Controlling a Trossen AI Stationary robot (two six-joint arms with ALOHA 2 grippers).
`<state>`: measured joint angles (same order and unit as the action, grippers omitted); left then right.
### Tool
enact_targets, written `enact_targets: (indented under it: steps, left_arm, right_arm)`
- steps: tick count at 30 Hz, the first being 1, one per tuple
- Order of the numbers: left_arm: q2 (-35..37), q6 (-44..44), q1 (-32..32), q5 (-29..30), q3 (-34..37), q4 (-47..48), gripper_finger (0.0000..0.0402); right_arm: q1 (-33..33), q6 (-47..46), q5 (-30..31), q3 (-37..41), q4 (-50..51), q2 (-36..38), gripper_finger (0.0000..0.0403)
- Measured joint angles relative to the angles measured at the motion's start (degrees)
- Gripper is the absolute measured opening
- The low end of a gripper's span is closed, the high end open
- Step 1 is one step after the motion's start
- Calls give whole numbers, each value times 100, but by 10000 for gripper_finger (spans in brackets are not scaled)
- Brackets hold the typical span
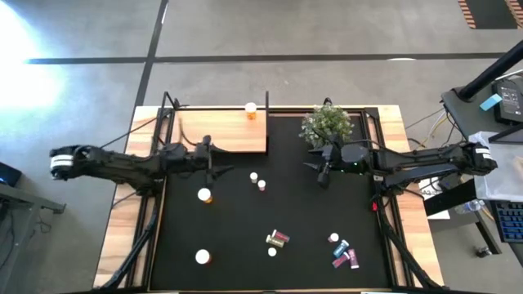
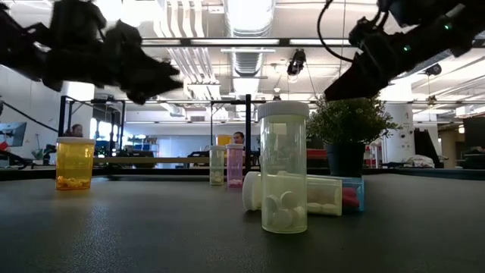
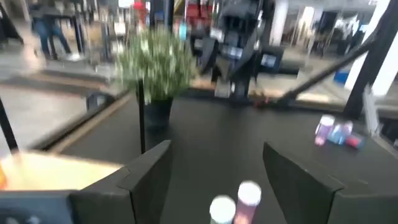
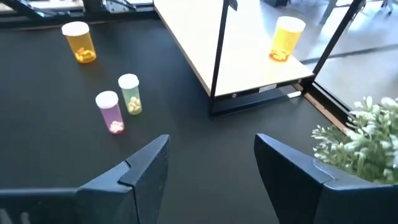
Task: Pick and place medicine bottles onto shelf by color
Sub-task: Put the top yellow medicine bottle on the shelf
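Bottles scattered over mat [image 1: 245, 245], one orange [image 1: 251, 111] already on far shelf [image 1: 221, 135]. Probably light, rigid, slick; best pinched mid-body below cap. Left gripper [image 1: 219, 170] and right gripper [image 1: 320, 169] both spread wide, empty, left one hovering near pink bottle [image 1: 261, 185].

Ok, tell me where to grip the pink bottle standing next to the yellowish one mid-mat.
Grip the pink bottle across its round body just under the white cap. It stands upright, so come down from above, closing on the sides clear of the yellowish bottle close beside it.
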<state>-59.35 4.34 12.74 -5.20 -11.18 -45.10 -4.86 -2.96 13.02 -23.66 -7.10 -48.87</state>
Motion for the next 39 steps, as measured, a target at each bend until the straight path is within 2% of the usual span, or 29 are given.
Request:
enact_targets:
  steps: [9, 16, 21, 29, 39]
  left_arm:
    - [-2059, -46, -21, -3, -313, -1365, 235]
    - [-3374, -249, -146, -12, -464, -2780, 235]
    - [-4165, -396, -194, -16, -657, -3227, 235]
    - [-4910, -507, -215, -48, -910, -3741, 235]
    - [-4987, -472, -370, -95, -979, -3717, 235]
  right_arm:
    - [0, 2, 1, 960, -1033, 249, 224]
    - [0, 26, 1, 1562, -1800, 274, 224]
    - [1, 57, -2, 1941, -2234, 272, 224]
    - [24, 9, -16, 2297, -2552, 269, 224]
    - [24, -4, -104, 2299, -2528, 263, 224]
